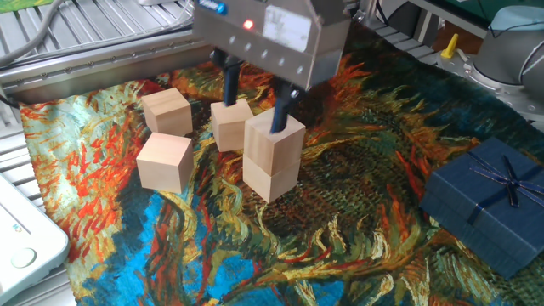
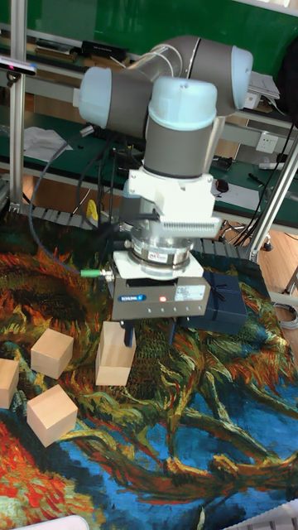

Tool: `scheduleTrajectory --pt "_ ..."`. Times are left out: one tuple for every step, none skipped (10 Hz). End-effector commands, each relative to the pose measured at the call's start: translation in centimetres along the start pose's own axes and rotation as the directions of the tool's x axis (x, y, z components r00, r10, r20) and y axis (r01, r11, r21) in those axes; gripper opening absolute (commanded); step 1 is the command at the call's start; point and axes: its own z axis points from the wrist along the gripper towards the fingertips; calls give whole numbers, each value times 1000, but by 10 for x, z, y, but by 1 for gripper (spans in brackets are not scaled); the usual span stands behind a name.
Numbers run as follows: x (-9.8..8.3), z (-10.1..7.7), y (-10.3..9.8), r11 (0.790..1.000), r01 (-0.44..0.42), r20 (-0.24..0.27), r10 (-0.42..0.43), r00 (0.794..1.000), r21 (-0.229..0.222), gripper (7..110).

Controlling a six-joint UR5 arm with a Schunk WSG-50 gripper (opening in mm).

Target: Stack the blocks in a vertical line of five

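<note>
- A cloth printed with swirling orange, teal and blue brushstrokes is covering the table, and every object is sitting on it.
- Ribbed metal rails are running along the far edge of the cloth in the fixed view; a white device is showing at the lower left corner.
- In the tall fixed view, a green wall and cluttered benches are filling the background behind the robot.
- A dark blue gift box with a thin ribbon is lying at the right side of the cloth, well apart from the blocks.
- The arm is bending down from above, its grey and pale blue joints folding over so the wrist is pointing straight at the table.
- The gripper is hanging over the middle of the cloth, its two dark fingers standing apart with a gap between them; they are gripping nothing.
- One finger is high above the table by the stack, the other is hanging over open cloth to the right of the stack; neither is touching wood.
- Two blocks are sitting one on the other as a stack, the upper one turned slightly against the lower.
- The small block is resting just behind and left of the stack, near it but apart.
- A further block is lying at the left rear, and another block is lying just in front of it, both single and flat on the cloth.
</note>
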Motion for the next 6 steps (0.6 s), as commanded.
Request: scheduleTrajectory --pt "6 -3 -15 990 139 -51 -139 989 -6 66" --pt "10 -5 -20 980 195 -42 -196 980 -30 66" --pt "20 -5 -27 969 243 -40 -245 969 -51 66" --pt "29 -3 -34 950 307 -37 -310 950 -61 66" --pt "41 1 -40 919 387 -46 -391 919 -73 66" --pt "52 4 -51 878 474 -76 -479 875 -68 66"
